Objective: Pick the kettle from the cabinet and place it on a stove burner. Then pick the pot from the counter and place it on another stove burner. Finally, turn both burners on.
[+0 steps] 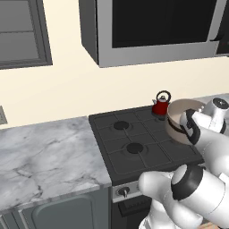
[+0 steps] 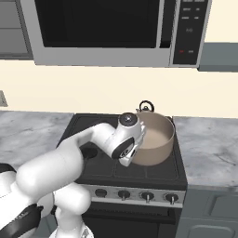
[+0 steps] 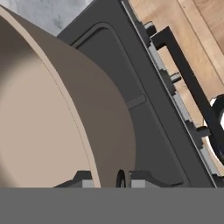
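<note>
A: Finishes? Kettle [image 1: 160, 106], right of centre in the left base view: glossy red body, black loop handle.
B: Pot [image 2: 154, 138], centre of the right base view: matt beige-tan outside, paler smooth inside, no shine.
A: Cooktop [image 1: 142, 144]: matt black, dark grates; knobs [image 2: 147, 196] along the lower front look black, on a silvery metal strip.
B: Counter [image 1: 49, 154], lower left of the left base view: smooth white-grey veined marble. Microwave [image 2: 107, 30] up top: brushed silver frame, glossy black window.
A: Floor [image 3: 202, 48], upper right of the hand view: light wood planks.

Cream wall [image 1: 67, 89]; silver microwave [image 2: 107, 32] above; seemingly wooden plank floor [image 3: 205, 26]; grey framed panel [image 1: 20, 33] upper left.
</note>
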Motion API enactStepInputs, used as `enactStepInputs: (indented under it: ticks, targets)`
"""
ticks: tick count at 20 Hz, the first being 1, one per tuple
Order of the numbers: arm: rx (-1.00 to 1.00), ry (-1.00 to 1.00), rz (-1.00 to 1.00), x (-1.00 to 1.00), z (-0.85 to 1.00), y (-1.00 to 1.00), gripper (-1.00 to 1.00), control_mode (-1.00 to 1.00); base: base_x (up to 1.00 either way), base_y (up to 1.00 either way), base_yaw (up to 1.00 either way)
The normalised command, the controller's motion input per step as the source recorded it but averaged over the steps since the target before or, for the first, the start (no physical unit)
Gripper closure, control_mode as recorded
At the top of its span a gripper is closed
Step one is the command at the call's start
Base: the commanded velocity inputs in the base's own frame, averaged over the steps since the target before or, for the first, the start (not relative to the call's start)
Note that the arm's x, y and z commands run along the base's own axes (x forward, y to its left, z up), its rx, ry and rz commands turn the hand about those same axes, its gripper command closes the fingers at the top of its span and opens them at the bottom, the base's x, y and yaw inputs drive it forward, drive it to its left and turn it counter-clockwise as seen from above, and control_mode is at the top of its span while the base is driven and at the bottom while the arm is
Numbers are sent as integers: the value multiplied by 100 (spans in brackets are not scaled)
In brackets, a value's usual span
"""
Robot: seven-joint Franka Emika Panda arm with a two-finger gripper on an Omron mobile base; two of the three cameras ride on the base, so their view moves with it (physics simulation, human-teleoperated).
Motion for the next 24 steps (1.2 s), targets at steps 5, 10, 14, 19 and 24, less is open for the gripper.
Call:
enactStepInputs:
  ticks: [5,10,14,19,24]
  targets:
    - [0,5,1,17,-1,0,100,-100,0,0,0]
    - [0,4,0,13,-2,0,100,-100,0,0,0]
    - [0,2,0,11,-4,0,100,-100,0,0,0]
    - [0,0,0,3,-8,0,100,-100,0,0,0]
    - [0,0,0,3,-7,0,100,-100,0,0,0]
